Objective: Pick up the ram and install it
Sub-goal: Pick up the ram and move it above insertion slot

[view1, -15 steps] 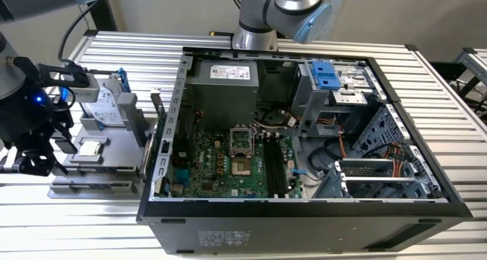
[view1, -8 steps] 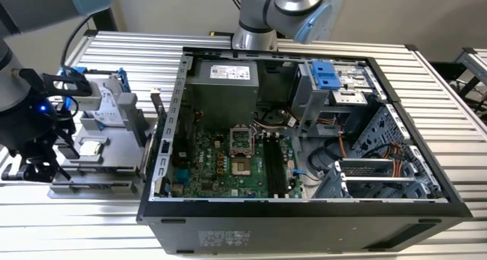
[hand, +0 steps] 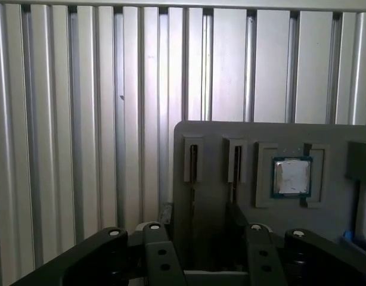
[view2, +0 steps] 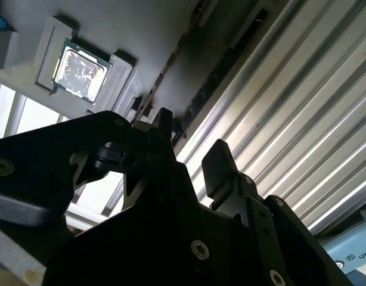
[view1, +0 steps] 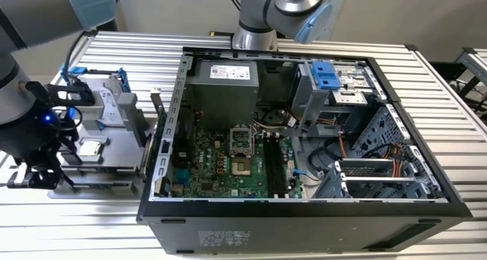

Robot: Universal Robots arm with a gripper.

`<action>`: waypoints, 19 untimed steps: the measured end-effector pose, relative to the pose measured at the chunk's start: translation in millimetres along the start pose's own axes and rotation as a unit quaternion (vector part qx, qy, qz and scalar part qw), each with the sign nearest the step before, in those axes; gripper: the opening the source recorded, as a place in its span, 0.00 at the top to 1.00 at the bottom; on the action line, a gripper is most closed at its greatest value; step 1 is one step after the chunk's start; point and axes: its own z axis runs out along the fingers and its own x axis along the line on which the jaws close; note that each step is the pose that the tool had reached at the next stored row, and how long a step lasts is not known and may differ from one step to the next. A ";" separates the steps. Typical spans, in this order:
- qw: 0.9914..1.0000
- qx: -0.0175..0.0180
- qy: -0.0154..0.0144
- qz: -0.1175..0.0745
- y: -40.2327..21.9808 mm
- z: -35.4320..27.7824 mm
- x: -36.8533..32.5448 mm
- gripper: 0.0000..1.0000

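fingers spread apart, holding nothing; we see gripper low at grey tray edge, nr cpu chip, on ribbed table.

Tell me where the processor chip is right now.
On the exterior view's left, the processor chip lies in the grey tray beside the computer case.

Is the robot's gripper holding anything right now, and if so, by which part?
Nothing is held. The gripper is open, with nothing between its jaws, and it hangs over the grey parts tray.
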 end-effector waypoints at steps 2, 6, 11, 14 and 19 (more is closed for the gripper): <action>1.000 0.000 0.000 0.000 -0.2 3.7 0.6 0.00; 1.000 0.000 0.000 0.000 -2.0 10.4 2.0 0.00; 1.000 0.000 0.000 0.001 -4.6 19.3 3.9 0.00; 1.000 0.000 0.000 0.002 -5.6 24.5 4.4 0.00; 1.000 0.000 0.000 0.002 -6.3 30.7 4.6 0.00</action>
